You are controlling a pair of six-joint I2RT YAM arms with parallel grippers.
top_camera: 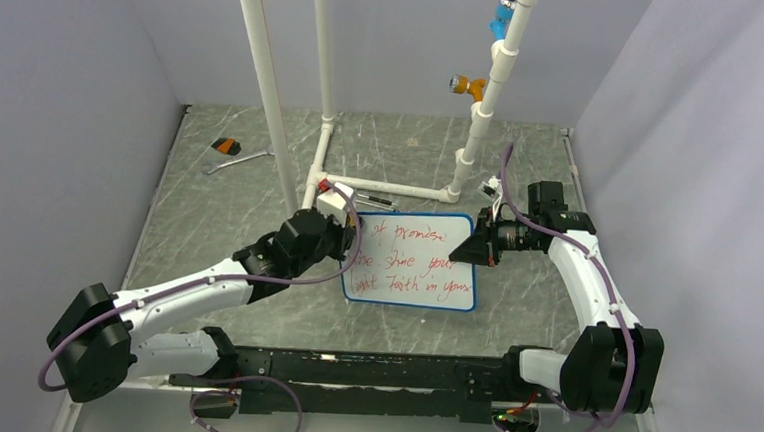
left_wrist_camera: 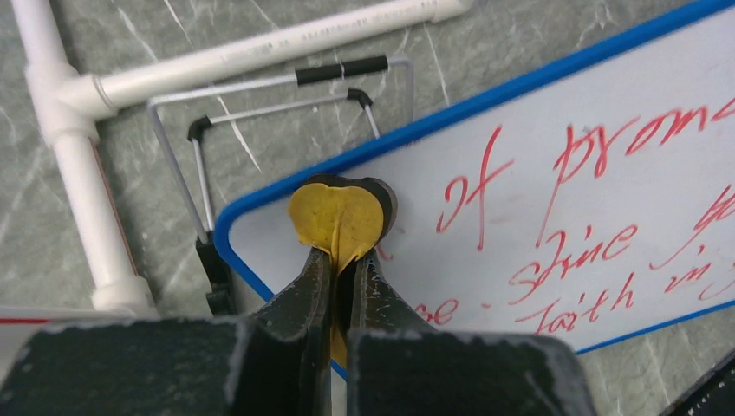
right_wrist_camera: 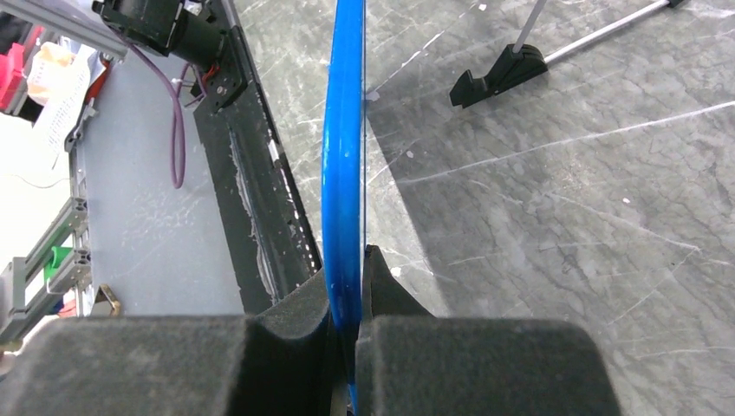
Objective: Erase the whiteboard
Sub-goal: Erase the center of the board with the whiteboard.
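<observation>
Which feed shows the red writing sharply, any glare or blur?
Top external: even light, no glare on the blue-framed white whiteboard, writing small but legible. Left wrist: writing clear; left hand, pinching a round yellow pad, dark and blurred. Right wrist: board edge-on, face hidden; right hand blurred, shadow on the grey marbled tabletop.

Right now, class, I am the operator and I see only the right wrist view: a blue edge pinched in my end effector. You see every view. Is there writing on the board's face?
Observer: Yes. The whiteboard carries three lines of red handwriting.
Operator: Where is the other arm?
Observer: The left end effector is at the board's upper left corner, shut on a round yellow pad.
Operator: Is that pad on the face?
Observer: In the left wrist view it lies against the white face, just left of the first red word.
</observation>
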